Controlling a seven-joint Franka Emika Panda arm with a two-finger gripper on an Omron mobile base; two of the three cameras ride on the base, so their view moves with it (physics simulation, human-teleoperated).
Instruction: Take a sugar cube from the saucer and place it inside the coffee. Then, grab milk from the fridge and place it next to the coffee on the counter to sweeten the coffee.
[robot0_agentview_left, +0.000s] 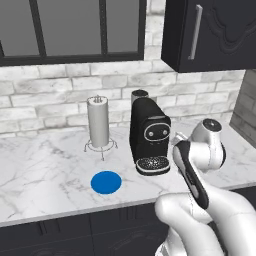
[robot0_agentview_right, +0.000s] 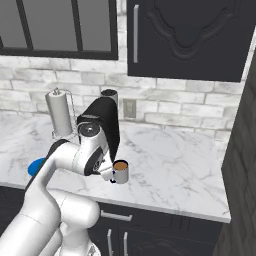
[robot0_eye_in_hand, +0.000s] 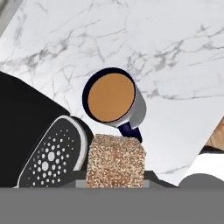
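Note:
My gripper (robot0_eye_in_hand: 115, 178) is shut on the sugar cube (robot0_eye_in_hand: 115, 159), a tan grainy block filling the bottom of the hand view. Just beyond it stands the coffee (robot0_eye_in_hand: 114, 98), a grey mug with brown liquid and a dark handle, on the white marble counter (robot0_eye_in_hand: 175, 43). In the right base view the gripper (robot0_agentview_right: 108, 175) hangs close to the left side of the mug (robot0_agentview_right: 120, 171), slightly above its rim. The blue saucer (robot0_agentview_left: 106, 182) lies bare near the counter's front edge, left of the arm. The fridge and the milk are out of view.
A black coffee machine (robot0_agentview_left: 149, 137) stands to the left of the mug, and its perforated drip tray (robot0_eye_in_hand: 52, 157) is right beside my gripper. A paper towel holder (robot0_agentview_left: 98, 122) stands further left. Dark wall cabinets (robot0_agentview_right: 190, 35) hang overhead.

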